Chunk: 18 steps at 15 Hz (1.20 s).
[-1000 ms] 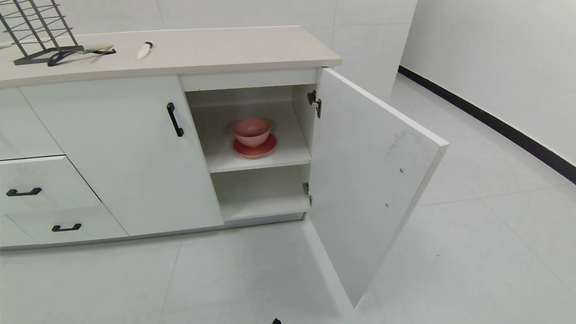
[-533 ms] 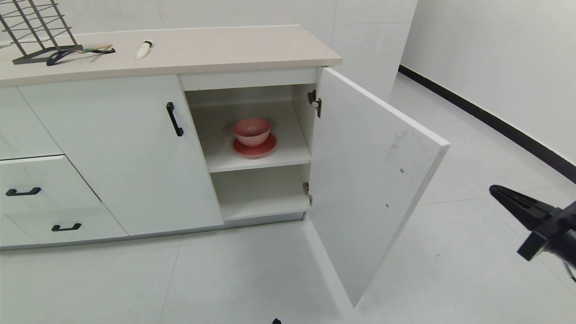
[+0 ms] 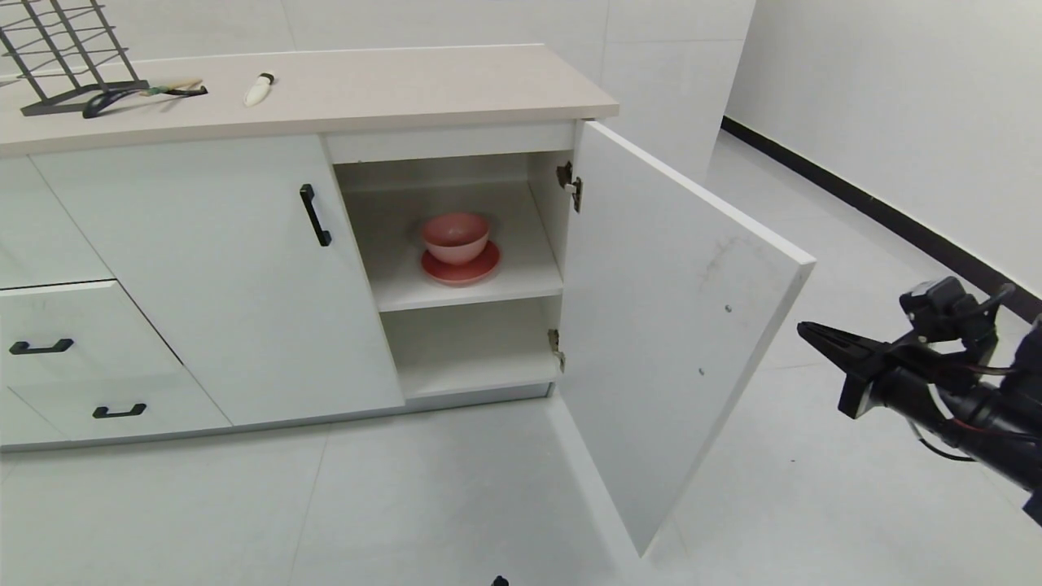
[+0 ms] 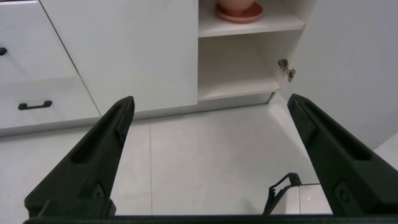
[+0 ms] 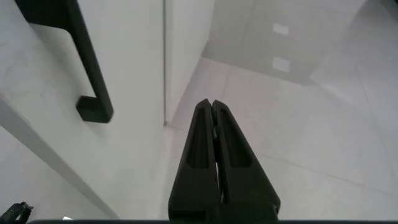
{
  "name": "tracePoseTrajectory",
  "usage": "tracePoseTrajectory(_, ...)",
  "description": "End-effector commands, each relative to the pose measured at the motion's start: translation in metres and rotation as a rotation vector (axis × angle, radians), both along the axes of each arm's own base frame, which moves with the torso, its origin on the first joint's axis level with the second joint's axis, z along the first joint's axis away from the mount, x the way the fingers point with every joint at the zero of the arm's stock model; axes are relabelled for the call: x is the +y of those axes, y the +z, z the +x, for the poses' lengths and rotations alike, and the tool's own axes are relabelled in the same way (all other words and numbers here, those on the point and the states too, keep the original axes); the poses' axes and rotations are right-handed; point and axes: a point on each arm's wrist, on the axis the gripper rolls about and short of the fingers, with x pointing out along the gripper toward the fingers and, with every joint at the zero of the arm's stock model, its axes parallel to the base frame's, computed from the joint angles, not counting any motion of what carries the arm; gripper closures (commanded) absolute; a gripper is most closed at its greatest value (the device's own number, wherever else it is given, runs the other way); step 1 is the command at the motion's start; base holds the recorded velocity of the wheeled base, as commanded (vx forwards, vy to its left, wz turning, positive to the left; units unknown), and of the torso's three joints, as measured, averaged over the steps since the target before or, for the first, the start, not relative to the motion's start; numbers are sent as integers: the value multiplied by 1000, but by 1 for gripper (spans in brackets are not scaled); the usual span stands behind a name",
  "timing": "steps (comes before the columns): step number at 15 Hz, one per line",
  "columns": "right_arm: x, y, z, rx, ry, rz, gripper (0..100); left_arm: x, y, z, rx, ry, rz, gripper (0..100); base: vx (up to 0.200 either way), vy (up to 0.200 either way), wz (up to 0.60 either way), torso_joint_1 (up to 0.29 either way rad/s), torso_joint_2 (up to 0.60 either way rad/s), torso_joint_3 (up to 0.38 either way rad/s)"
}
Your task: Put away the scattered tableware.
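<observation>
Bowl: a pink bowl (image 3: 455,238) sits on a red plate (image 3: 461,267); both are on the upper shelf of the open cabinet (image 3: 521,281), just left of the head view's centre; the pair also shows in the left wrist view.
Cabinet door: the door (image 3: 676,325) stands swung wide open, right of centre, its free edge toward the lower right; its black handle (image 5: 87,62) is on the outer face.
Right gripper: the right gripper (image 3: 806,330) is at the right edge of the frame; jaws pressed together with nothing between them (image 5: 211,106); the tips point at the door's free edge, near it but apart.
Left gripper: the left gripper (image 4: 210,102) has its jaws spread wide and holds nothing; floor and cabinet lie beyond.
Counter: the beige counter (image 3: 407,81) runs across the top of the frame; a wire rack (image 3: 65,49) is at the upper left; beside it lie a dark utensil (image 3: 138,94) and a white-handled tool (image 3: 259,89).
Drawers: two drawers with black handles (image 3: 81,374) sit at the lower left.
</observation>
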Motion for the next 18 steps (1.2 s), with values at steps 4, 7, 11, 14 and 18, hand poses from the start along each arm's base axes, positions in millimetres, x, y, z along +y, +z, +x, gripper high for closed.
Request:
tracePoseTrajectory(4, 25, 1, 13, -34, 100, -20, 100, 0, 0, 0, 2, -1, 0, 0, 0, 0, 0, 0, 0, 0)
tracePoseTrajectory(7, 51, 6, 5, -53, 203, -18, 100, 0, 0, 0, 2, -1, 0, 0, 0, 0, 0, 0, 0, 0)
tracePoseTrajectory(11, 59, 12, -14, -69, 252, -14, 100, 0, 0, 0, 2, -1, 0, 0, 0, 0, 0, 0, 0, 0)
tracePoseTrajectory(14, 64, 18, -19, -92, 274, -10, 100, 0, 0, 0, 2, -1, 0, 0, 0, 0, 0, 0, 0, 0)
tracePoseTrajectory(18, 72, 19, -21, -93, 308, -6, 100, 0, 0, 0, 2, 1, 0, 0, 0, 0, 0, 0, 0, 0)
